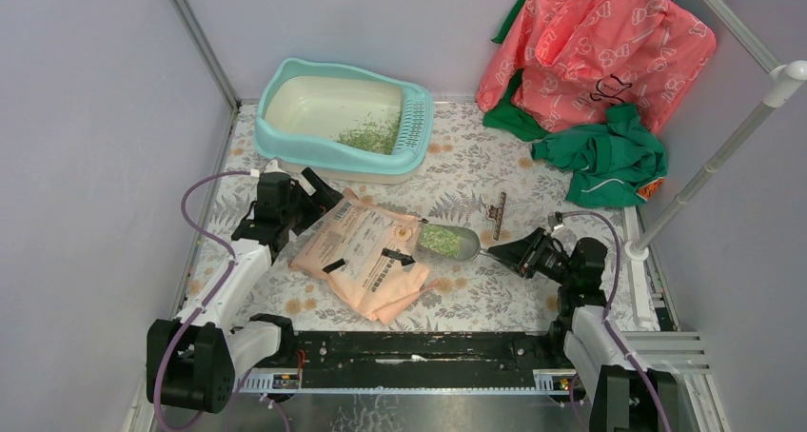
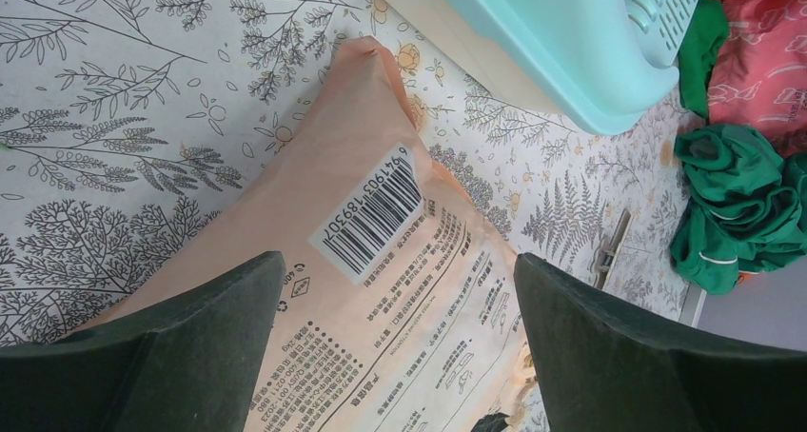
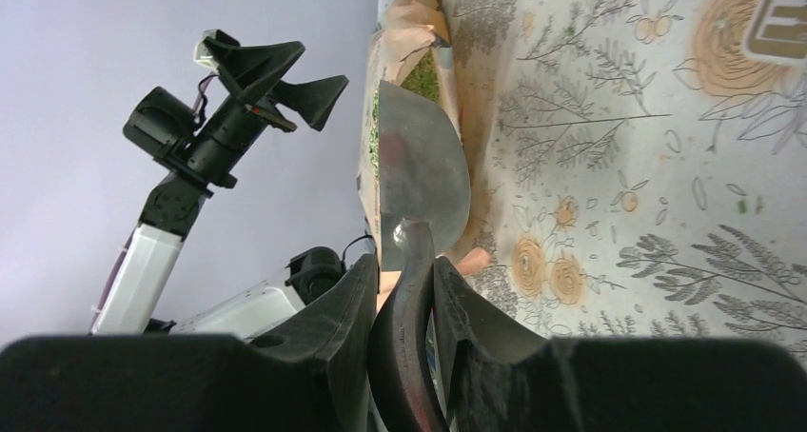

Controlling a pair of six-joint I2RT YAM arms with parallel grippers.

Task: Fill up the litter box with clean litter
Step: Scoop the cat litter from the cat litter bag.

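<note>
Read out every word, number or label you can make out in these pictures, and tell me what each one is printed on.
"6941903189307": under the barcode on the white label of the peach bag.
Fine print in rows on the peach bag: too small to read.
Black marking on the pink cloth: not legible.
Litter box: no writing shows.

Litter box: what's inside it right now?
Inside the litter box, a small patch of green clean litter lies near the grille end; the rest of the cream basin is bare. The near wall covers the floor just behind it.
</note>
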